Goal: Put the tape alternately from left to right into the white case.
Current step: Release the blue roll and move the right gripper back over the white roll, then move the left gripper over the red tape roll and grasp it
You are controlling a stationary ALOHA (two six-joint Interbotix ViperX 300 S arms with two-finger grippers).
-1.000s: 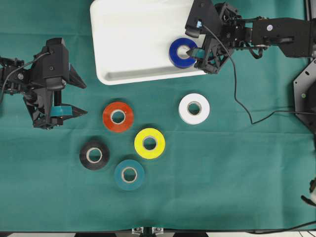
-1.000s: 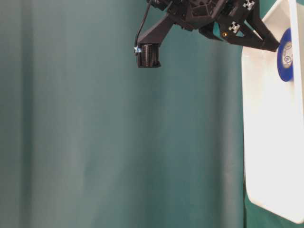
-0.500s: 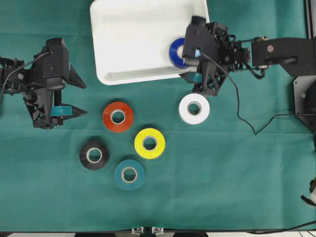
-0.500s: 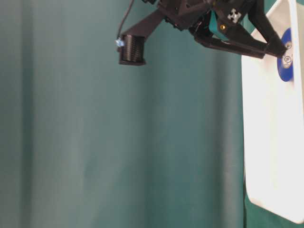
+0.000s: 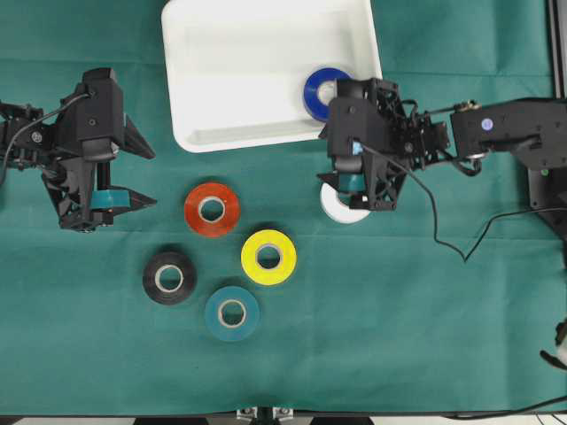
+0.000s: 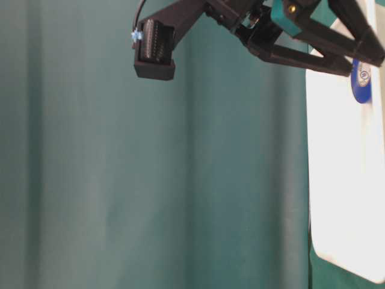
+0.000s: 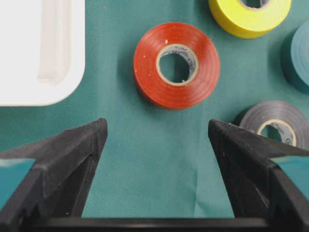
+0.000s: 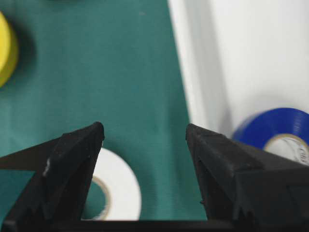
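While the glossy blue tape roll (image 5: 326,88) lies in the shallow white plastic case (image 5: 239,75) by its right rim, I have the right end effector (image 5: 354,181) spread wide and empty above the white tape roll (image 5: 341,208) on the green cloth surface (image 5: 399,310); the roll sits off to one side between its fingers in the wrist view, so closing now could clip or flip it; my left end effector (image 5: 111,199) waits part-open, empty, near the red tape roll (image 5: 212,210); black, yellow and teal rolls lie apart nearby.
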